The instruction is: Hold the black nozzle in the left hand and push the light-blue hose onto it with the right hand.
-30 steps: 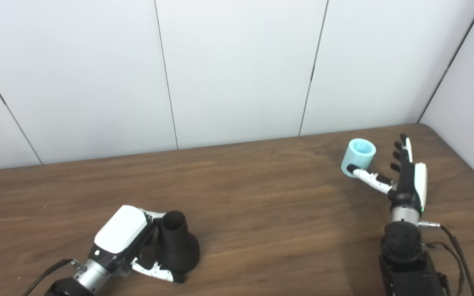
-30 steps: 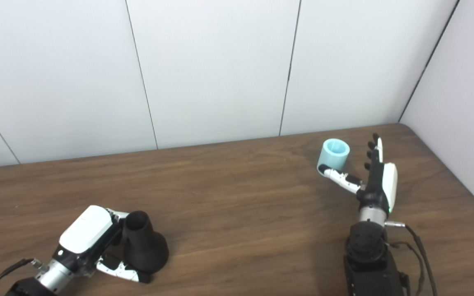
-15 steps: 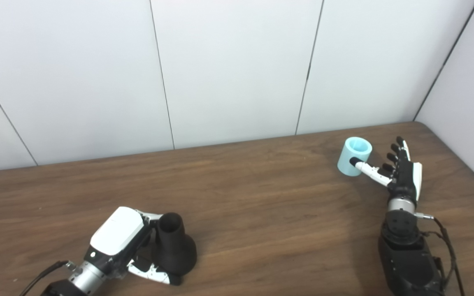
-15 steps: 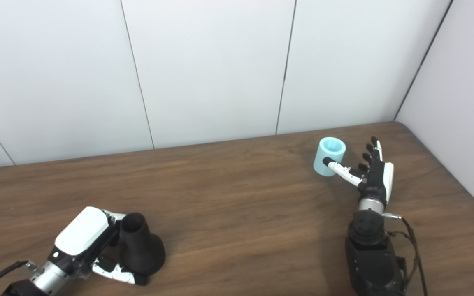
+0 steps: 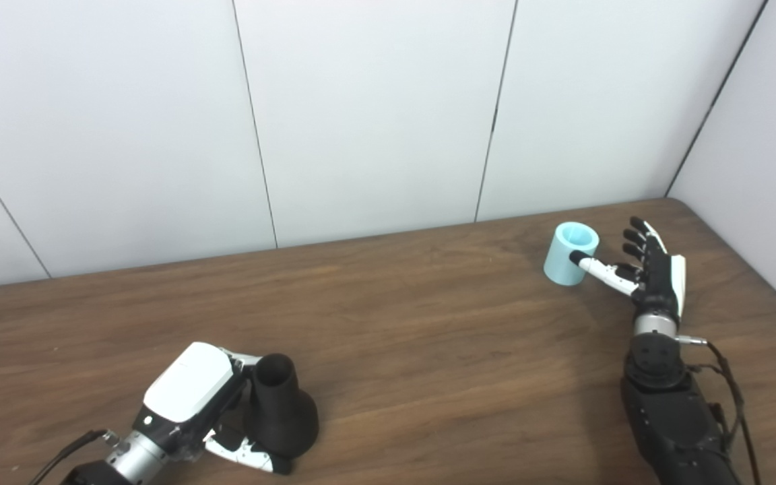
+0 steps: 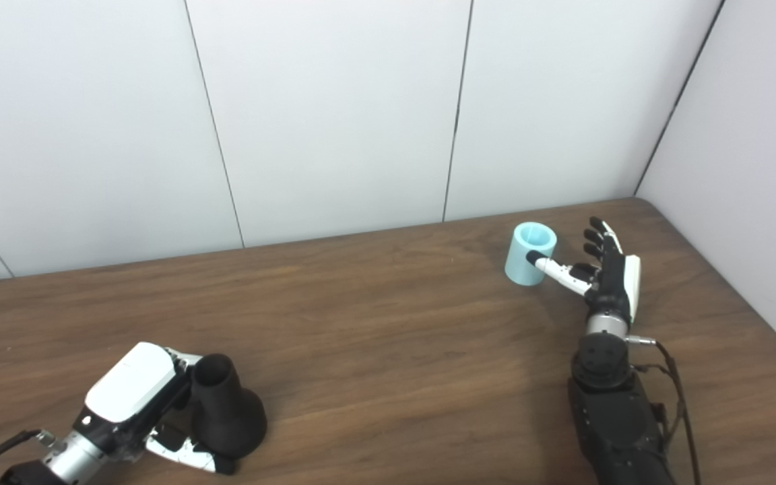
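while our left hand (image 5: 189, 397) wraps the nozzle (image 5: 279, 414) near the table's (image 5: 428, 337) front, the hose (image 5: 570, 254) stands upright just left of our right hand (image 5: 654, 276), thumb touching its side, fingers spread and holding nothing. it's a short, pale-blue open cylinder.

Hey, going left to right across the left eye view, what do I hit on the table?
left hand → black nozzle, standing upright in that hand's fingers → a long stretch of bare table → light-blue hose piece, upright → right hand, fingers spread, its thumb at the hose's side.
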`<state>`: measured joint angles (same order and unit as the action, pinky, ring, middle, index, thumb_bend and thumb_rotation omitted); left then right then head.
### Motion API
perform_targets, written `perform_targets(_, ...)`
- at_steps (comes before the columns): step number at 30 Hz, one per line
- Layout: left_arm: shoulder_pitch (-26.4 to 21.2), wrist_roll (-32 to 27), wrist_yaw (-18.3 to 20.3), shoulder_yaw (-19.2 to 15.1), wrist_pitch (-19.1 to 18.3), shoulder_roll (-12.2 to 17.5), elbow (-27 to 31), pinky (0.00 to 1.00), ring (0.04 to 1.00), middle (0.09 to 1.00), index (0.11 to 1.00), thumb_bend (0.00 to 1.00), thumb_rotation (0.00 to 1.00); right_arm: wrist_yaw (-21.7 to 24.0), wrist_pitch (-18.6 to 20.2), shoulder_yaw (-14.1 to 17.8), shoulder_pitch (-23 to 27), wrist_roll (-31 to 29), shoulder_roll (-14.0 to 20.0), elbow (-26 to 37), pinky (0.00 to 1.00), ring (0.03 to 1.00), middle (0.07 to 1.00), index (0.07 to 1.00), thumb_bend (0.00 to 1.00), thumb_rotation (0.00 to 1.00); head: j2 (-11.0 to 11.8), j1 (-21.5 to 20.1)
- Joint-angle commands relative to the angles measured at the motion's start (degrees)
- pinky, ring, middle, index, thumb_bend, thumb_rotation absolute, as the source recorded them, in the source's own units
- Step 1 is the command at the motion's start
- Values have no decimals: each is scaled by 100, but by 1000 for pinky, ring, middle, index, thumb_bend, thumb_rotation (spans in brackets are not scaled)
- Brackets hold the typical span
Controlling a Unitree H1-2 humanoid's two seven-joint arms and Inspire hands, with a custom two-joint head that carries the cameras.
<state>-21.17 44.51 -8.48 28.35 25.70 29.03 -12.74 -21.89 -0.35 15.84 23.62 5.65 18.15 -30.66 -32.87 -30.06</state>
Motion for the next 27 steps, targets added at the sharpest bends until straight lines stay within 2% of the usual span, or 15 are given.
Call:
perform_targets(1,-59,-9,3,18,120,61,128,130,181,472,479,524,0,234,75,-180,201,40,32,77,747,822,831,854,1000,307,0,-6)
perform_targets(4,-76,2,-58,64,121,72,102,132,185,473,478,524,0,306,106,-350,171,89,70,166,750,822,832,856,1000,305,0,-6)
perform_targets(6,-65,-24,-21,49,120,62,94,131,184,407,480,519,0,323,122,-432,153,120,76,218,743,812,824,847,1000,297,0,-6)
perform_targets(10,-56,-27,25,36,120,57,116,128,181,384,480,516,0,420,179,-560,121,155,93,306,731,800,814,839,1000,302,0,-6)
perform_targets(12,-67,5,6,47,119,49,97,129,184,449,478,522,0,479,190,-614,110,153,112,315,734,802,814,834,1000,316,31,3)
perform_targets(14,-75,26,-29,57,119,41,79,127,182,396,481,517,0,538,238,-676,98,159,123,362,733,802,813,832,1000,320,34,1)
perform_targets(15,-75,24,-21,55,119,38,81,131,185,448,479,522,0,558,261,-709,96,177,126,385,728,798,809,830,1000,319,34,1)
perform_targets(17,-83,-1,-25,70,120,39,86,132,186,466,479,523,0,585,314,-752,109,201,123,402,723,793,803,826,1000,313,34,1)
perform_targets(19,-90,-22,-45,88,121,38,70,128,182,418,479,519,0,593,401,-808,125,268,122,431,722,789,796,824,1000,306,34,1)
perform_targets(22,-83,-23,-17,74,120,34,67,127,180,394,476,518,0,581,541,-913,143,416,127,484,705,773,782,820,1000,316,45,-12)
perform_targets(24,-71,-53,37,43,119,26,81,127,179,452,478,522,0,580,598,-950,151,468,122,522,677,748,770,808,1000,316,48,-7)
perform_targets(27,-67,-81,13,47,119,36,49,129,182,471,479,524,0,563,673,-933,160,477,86,569,647,713,733,767,1000,287,55,-12)
